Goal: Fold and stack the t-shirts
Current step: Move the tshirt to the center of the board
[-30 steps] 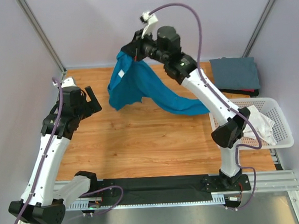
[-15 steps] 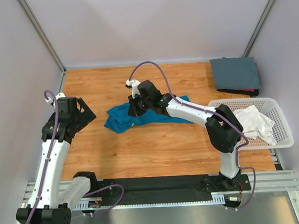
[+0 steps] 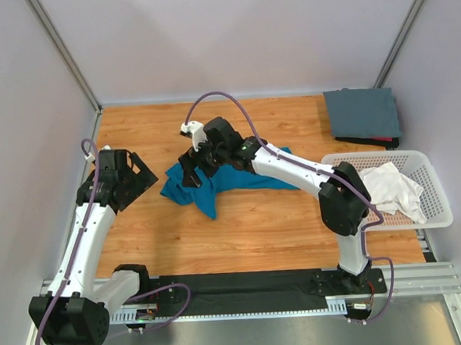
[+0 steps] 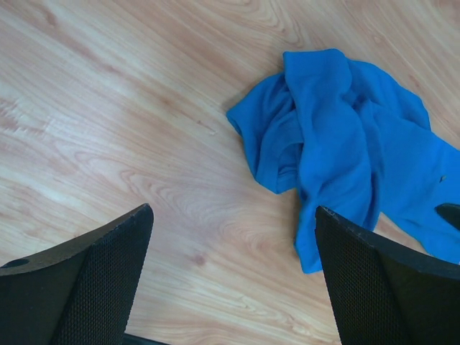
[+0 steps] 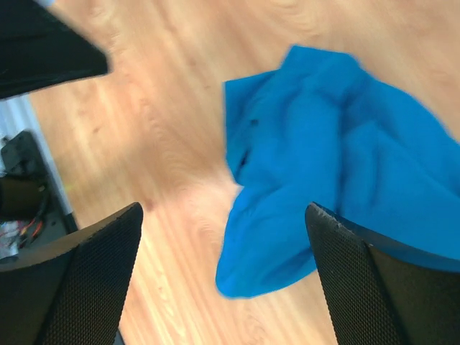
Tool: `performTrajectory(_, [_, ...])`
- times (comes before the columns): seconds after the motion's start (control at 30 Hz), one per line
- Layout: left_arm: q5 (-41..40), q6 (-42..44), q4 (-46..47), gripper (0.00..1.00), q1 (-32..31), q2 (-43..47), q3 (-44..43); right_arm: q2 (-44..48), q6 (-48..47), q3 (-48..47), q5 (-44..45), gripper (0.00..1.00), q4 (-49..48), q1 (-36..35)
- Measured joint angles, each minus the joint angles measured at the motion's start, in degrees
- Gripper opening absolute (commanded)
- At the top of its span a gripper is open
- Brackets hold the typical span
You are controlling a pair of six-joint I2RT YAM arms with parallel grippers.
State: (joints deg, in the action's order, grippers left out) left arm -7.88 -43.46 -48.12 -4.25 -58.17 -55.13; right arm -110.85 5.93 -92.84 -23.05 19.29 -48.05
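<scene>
Mid-frame on the counter (image 3: 257,218): your teal-blue t-shirt (image 3: 210,191) lies crumpled.
Right edge: grey t-shirt (image 3: 361,111) folded flat at the top; white t-shirt (image 3: 392,190) heaped in the basket (image 3: 438,195) below.
Left jaws: spread wide, empty, left of the teal-blue t-shirt.
Right jaws: spread wide above it, gripping nothing.

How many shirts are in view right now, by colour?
Blue shirt: 1, crumpled on the table
Grey shirt: 1, folded, far right corner
White shirt: 1, in the basket
Red shirt: 1, under the grey one
Black shirt: 1, under the grey one
Total: at least 5
</scene>
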Motion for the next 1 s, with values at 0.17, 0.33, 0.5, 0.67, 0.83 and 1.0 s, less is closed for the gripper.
performTrajectory(0.17, [2.03, -0.68, 2.58, 1.0, 0.02, 0.04, 0.22, -1.55, 0.81, -8.98, 7.34, 0.93, 9.31, 4.13])
performTrajectory(0.33, [7.13, -1.86, 8.52, 0.99, 0.07, -0.63, 2.8, 1.25, 8.17, -9.11, 16.59, 0.77, 11.15, 13.46])
performTrajectory(0.5, [11.23, -3.48, 13.81, 0.98, 0.07, -5.31, 4.55, 2.6, 17.94, -4.17, 21.62, 0.73, 11.34, 23.8])
performTrajectory(0.67, [13.33, -4.24, 19.3, 0.94, -0.28, -12.79, 4.48, 2.03, 21.4, 0.46, 24.11, 0.73, 12.7, 26.67])
performTrajectory(0.83, [11.45, -5.33, 23.39, 0.92, -0.55, -22.49, 2.75, 1.79, 21.9, 1.03, 24.04, 0.73, 13.07, 25.57])
performTrajectory(1.0, [10.27, -7.15, 29.44, 0.84, -0.55, -31.5, 0.2, 1.49, 21.9, 1.03, 24.02, 0.73, 13.03, 26.38])
